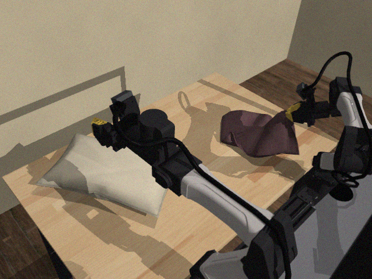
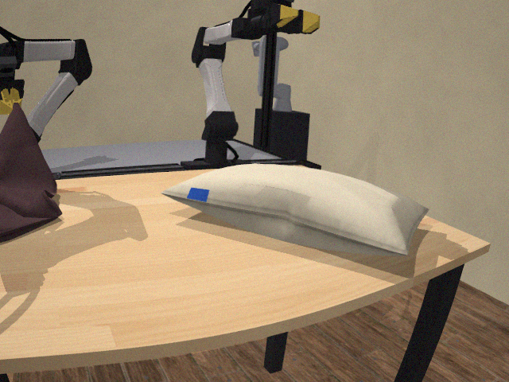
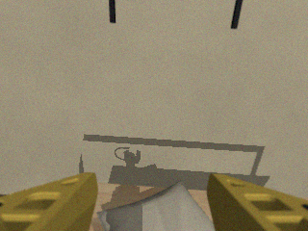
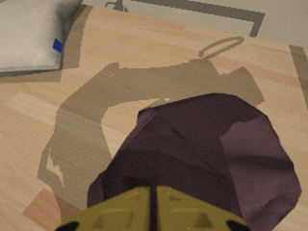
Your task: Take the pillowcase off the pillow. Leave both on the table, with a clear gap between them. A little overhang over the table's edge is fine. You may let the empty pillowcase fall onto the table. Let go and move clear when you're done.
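1. The pillowcase (image 1: pixel 255 135) (image 2: pixel 25 177) (image 4: pixel 192 154) looks like thin, limp cloth, light and quick to crumple; its lower folds lie on the table (image 1: pixel 235 190) (image 2: pixel 213 287) (image 4: pixel 82 96), while one corner is drawn up to a peak.
2. The right gripper (image 1: pixel 291 112) (image 2: pixel 10 99) (image 4: pixel 153 194) has its fingers closed on that peak; a corner pinch suits such cloth, and I'd lower it a little before letting go, so it drops softly.
3. The pillow (image 1: pixel 111 171) (image 2: pixel 296 201) (image 3: pixel 168 212) (image 4: pixel 29 34) lies bare on the table, plump and likely squashy; should it need shifting, I'd take a seam or corner, since the fat middle would probably slip away.
4. The left gripper (image 1: pixel 97 121) (image 2: pixel 299 19) (image 3: pixel 152 182) stands a bit over half open above the pillow, with nothing held.
5. Wood shows between pillow and case, well apart; the pillow's far end sits near the table's edge, so I'd leave it alone; the left arm has room to rise, the wall being ahead of it.
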Controlling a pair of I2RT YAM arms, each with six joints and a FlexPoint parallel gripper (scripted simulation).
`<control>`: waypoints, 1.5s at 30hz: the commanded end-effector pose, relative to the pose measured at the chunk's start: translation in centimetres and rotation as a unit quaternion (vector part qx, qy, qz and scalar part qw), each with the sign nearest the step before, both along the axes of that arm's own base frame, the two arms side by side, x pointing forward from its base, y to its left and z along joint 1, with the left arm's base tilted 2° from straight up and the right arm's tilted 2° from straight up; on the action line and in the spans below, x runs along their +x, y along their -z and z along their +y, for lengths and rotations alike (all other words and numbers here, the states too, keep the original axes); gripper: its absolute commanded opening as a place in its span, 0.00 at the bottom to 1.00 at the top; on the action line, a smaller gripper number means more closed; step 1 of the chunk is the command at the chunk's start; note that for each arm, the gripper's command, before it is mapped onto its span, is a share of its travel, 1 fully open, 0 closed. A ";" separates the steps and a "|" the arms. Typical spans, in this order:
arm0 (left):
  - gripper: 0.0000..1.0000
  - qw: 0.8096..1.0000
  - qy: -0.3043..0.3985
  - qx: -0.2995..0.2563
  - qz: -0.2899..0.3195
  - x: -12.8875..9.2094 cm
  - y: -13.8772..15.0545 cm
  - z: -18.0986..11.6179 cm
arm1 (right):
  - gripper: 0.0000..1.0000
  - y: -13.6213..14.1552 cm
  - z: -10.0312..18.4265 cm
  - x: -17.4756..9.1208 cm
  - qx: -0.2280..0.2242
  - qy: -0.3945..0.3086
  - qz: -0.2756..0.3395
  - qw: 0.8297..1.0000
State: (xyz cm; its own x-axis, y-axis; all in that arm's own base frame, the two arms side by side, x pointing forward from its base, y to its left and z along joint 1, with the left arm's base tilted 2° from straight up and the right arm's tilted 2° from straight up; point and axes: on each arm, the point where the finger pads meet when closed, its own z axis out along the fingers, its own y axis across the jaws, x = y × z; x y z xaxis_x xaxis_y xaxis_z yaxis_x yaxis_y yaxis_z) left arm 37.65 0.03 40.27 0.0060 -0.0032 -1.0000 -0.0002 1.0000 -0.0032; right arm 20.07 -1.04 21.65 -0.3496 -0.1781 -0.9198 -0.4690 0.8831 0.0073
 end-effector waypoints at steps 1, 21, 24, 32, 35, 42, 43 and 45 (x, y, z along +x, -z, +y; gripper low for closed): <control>0.60 0.999 0.015 0.006 -0.046 0.0 -2.9 -0.8 | 0.00 0.8 0.5 -0.5 0.019 -0.010 0.001 1.000; 0.60 0.999 0.015 0.006 -0.046 0.0 -2.9 -0.8 | 0.00 5.0 0.6 -2.6 -0.001 -0.009 -0.028 1.000; 0.60 0.999 0.015 0.006 -0.046 0.0 -2.9 -0.8 | 0.00 5.1 0.6 -2.6 0.002 -0.006 -0.026 1.000; 0.60 0.999 0.015 0.006 -0.046 0.0 -2.9 -0.8 | 0.00 5.6 0.5 -2.7 0.013 -0.001 -0.008 1.000; 0.60 0.999 0.015 0.006 -0.046 0.0 -2.9 -0.8 | 0.00 5.5 0.2 -2.7 0.001 -0.003 -0.004 1.000; 0.60 0.999 0.015 0.006 -0.046 0.0 -2.9 -0.8 | 0.00 5.7 0.4 -2.7 0.002 -0.003 -0.003 1.000; 0.60 0.999 0.015 0.006 -0.046 0.0 -2.9 -0.8 | 0.00 6.3 0.6 -2.9 0.010 -0.002 0.006 1.000; 0.60 0.999 0.015 0.006 -0.046 0.0 -2.9 -0.8 | 0.00 5.7 0.2 -2.7 -0.007 -0.002 -0.003 1.000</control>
State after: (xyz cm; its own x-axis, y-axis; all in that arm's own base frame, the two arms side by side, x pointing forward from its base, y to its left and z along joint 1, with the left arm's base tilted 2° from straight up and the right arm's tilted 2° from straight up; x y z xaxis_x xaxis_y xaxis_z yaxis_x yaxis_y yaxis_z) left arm 37.65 0.03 40.27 0.0060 -0.0032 -1.0000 -0.0002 1.0000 -0.0032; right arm 17.49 -0.76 16.03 -0.3379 -0.1875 -0.9223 -0.4750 0.8800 -0.0049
